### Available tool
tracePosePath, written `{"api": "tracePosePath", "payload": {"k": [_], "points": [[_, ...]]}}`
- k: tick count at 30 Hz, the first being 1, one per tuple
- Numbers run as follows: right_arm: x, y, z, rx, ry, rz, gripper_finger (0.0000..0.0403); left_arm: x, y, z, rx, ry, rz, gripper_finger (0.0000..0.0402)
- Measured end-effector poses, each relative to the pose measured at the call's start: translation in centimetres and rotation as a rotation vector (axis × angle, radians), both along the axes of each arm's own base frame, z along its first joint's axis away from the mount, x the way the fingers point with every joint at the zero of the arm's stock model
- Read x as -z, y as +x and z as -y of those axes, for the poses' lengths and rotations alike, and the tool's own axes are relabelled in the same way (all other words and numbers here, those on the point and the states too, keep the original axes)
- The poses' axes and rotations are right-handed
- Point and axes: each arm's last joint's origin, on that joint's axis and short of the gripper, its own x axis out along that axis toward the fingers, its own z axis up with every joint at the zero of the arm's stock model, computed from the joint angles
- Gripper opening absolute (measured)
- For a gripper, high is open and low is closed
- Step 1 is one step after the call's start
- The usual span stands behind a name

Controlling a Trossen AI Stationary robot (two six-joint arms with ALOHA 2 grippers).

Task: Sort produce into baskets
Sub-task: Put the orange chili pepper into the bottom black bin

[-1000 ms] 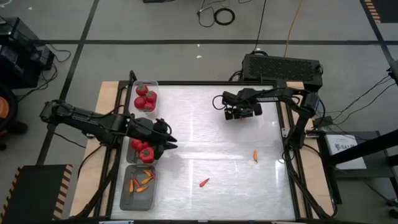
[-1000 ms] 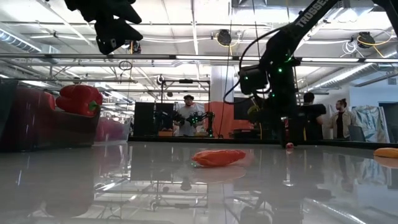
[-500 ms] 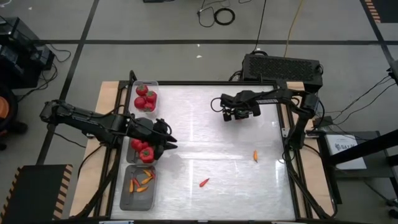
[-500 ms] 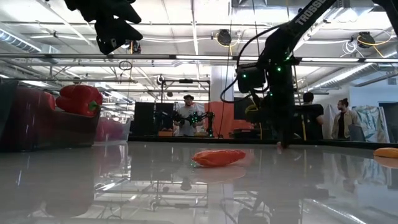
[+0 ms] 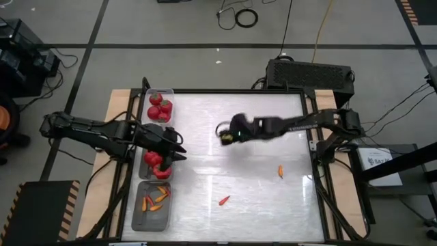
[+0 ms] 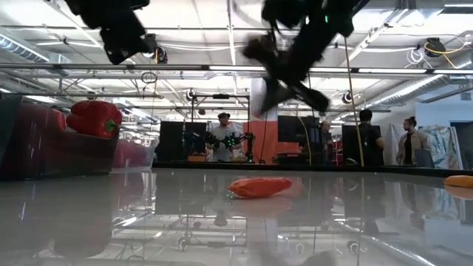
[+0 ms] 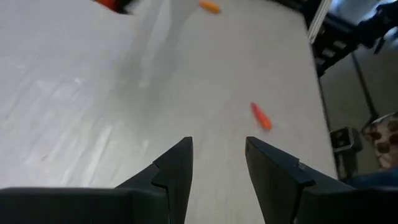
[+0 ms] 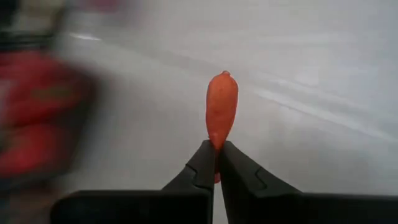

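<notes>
My right gripper (image 5: 224,133) reaches out over the table's middle and is shut on a small orange chili pepper (image 8: 222,109). My left gripper (image 5: 176,147) is open and empty above the middle tray (image 5: 145,172), which holds red bell peppers (image 5: 157,164). The far tray (image 5: 168,102) holds red tomatoes (image 5: 159,107). The near tray (image 5: 142,217) holds several small chilies (image 5: 156,199). A red chili (image 5: 224,200) and an orange chili (image 5: 280,171) lie loose on the table. The red chili also shows in the low view (image 6: 259,186). My right gripper pinches the orange chili by one end (image 8: 216,143) between its two fingertips. The rest of the chili sticks out past the fingertips, in line with the fingers. The chili is lifted clear of the table.
The three trays stand in a row along the table's left edge. A black box (image 5: 311,74) sits beyond the far edge. The white tabletop (image 5: 259,184) lies between the trays and the right arm's base. People stand in the room behind the table (image 6: 224,137).
My right gripper has swung from the far right part of the table toward the table's left and the trays, rising as it goes. My left gripper has drawn back a little toward the table's left edge over the middle tray.
</notes>
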Motion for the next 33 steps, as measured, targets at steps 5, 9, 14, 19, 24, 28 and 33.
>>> {"api": "tracePosePath", "payload": {"k": [5, 9, 14, 19, 24, 28, 33], "points": [[-0.2, 4.2, -6.5, -0.235, -0.105, 0.377, 0.0006, -0.3, -2.0, -0.4, 0.016, 0.044, -0.042, 0.0154], [1.0, 6.4, -10.8, -0.344, -0.135, 0.63, 0.0006, -0.5, -3.3, -0.6, 0.018, 0.069, -0.063, 0.0154], [3.1, 9.7, -14.8, -0.443, -0.179, 0.683, 0.0006, -0.4, -4.0, -0.8, -0.005, 0.115, -0.088, 0.0154], [2.8, 14.3, -18.4, -0.602, -0.271, 0.759, 0.0006, -0.3, -4.1, -0.9, -0.017, 0.159, -0.106, 0.0154], [2.7, 18.5, -19.2, -0.714, -0.323, 0.733, 0.0006, -0.2, -4.0, -0.9, -0.007, 0.175, -0.105, 0.0154], [2.2, 20.5, -18.4, -0.824, -0.334, 0.766, 0.0006, -0.2, -4.0, -0.9, -0.005, 0.177, -0.105, 0.0154], [3.1, 21.9, -17.9, -0.839, -0.396, 0.697, 0.0006, -0.2, -4.0, -0.9, -0.004, 0.179, -0.106, 0.0154]]}}
